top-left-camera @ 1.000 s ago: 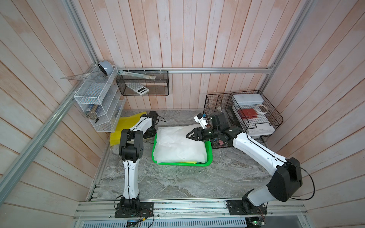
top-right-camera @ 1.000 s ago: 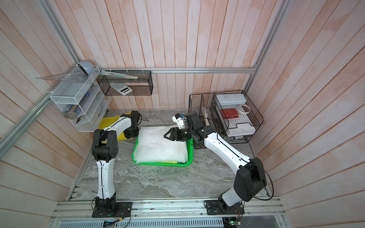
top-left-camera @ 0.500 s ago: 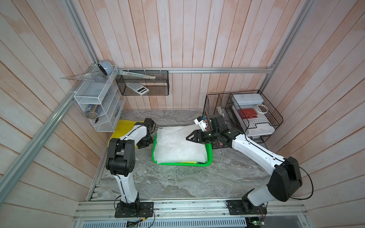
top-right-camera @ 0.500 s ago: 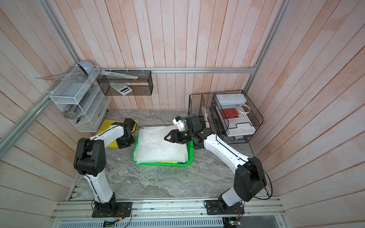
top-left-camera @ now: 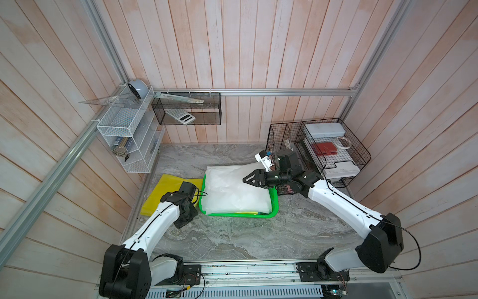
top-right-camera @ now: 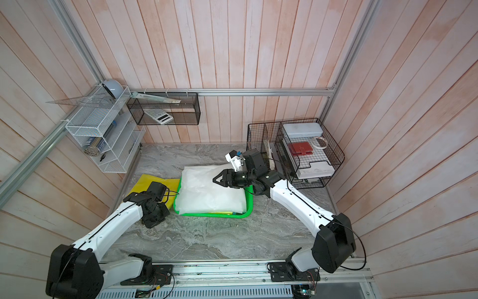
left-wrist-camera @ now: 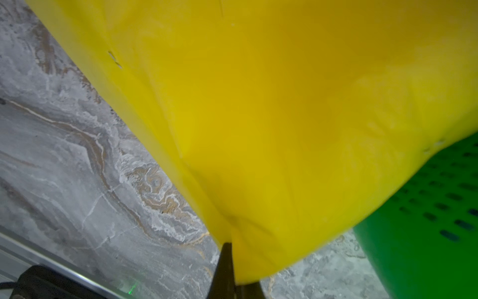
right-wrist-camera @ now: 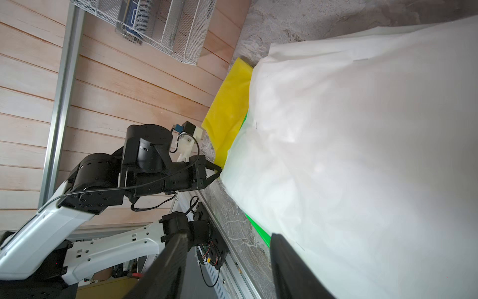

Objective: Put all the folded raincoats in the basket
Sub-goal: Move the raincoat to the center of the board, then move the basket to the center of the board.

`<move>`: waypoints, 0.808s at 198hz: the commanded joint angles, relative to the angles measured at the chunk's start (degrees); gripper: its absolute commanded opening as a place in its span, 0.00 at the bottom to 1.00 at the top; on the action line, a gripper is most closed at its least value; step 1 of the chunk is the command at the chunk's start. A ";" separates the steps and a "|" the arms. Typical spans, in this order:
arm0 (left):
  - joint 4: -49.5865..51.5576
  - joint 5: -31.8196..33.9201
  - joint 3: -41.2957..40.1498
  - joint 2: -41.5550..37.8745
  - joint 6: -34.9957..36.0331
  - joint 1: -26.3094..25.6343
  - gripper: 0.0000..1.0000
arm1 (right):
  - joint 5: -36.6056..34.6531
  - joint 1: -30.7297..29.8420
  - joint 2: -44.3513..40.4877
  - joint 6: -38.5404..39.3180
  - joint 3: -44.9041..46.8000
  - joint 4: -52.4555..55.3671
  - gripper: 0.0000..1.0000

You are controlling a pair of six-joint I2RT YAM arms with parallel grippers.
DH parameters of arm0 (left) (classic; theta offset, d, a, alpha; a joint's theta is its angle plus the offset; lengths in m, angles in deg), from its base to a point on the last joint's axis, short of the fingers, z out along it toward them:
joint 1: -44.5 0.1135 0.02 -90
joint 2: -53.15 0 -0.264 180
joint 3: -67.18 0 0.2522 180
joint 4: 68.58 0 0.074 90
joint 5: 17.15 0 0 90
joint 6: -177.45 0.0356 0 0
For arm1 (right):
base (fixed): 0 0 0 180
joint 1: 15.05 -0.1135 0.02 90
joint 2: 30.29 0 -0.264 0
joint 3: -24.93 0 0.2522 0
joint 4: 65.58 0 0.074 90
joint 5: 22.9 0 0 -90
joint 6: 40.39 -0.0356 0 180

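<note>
The left gripper (right-wrist-camera: pixel 219 170) has swung back from the far end of the yellow raincoat (top-left-camera: pixel 159 190) to its near corner, and its jaws have shut on that corner. The left wrist view shows the film puckering into the tips. I judge the grasp made, with the lift and carry still to do.

The raincoat is not in the basket yet. It lies on the tabletop (top-left-camera: pixel 232 240), between the tabletop's left edge and the left wall of the green basket (top-left-camera: pixel 275 204), right against that wall.

The right gripper (top-left-camera: pixel 245 179) has barely moved. Its jaws stand apart, holding nothing, over the far right corner of the white raincoat (top-left-camera: pixel 232 189) that already covers the basket (a yellow strip peeks out beneath it at the near rim).

The yellow raincoat's long axis seems to run front to back along the left edge, though the arm hides its near end. The basket's runs left to right, so a quarter turn may be needed.
</note>
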 commanded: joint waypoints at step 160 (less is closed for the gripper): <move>-1.61 -3.09 -3.68 -1.94 -2.78 -1.03 0.00 | -35.53 -24.35 -3.33 5.19 14.93 28.65 0.54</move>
